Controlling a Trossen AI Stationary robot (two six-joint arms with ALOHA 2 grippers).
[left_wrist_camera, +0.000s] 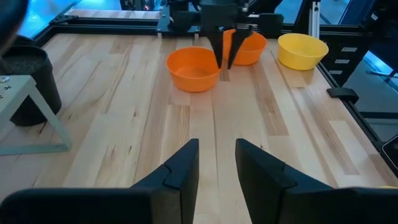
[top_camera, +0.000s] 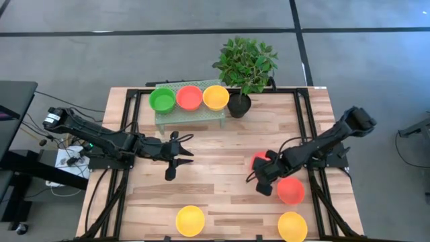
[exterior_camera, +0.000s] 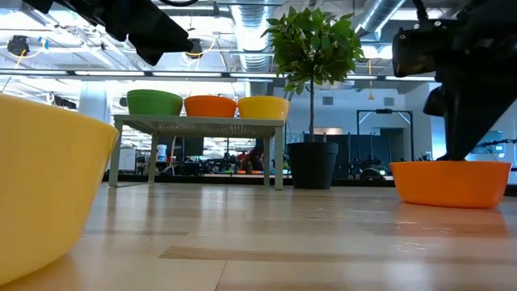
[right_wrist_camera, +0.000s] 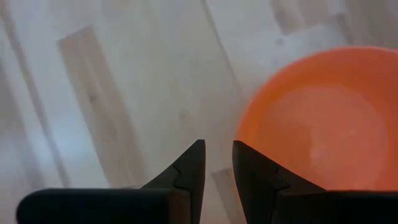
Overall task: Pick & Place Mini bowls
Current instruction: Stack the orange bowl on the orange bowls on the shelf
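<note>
Pale wood, glossy plastic

The tabletop (top_camera: 222, 144) is smooth, light planked wood with visible grain. The mini bowls (top_camera: 190, 220) look like glossy plastic, the red-orange bowl (right_wrist_camera: 323, 124) smooth inside. The right tool (right_wrist_camera: 216, 165) is matt dark plastic.

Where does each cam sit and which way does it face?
High: overhead, straight down; both arms, left gripper mid-table.
Low: table height, level across to the rack; arms overhead.
Left wrist: past its fingers, across the table at the right arm.
Right wrist: down past the right gripper at the wood.
Shared: red-orange bowl, also in left wrist.
</note>
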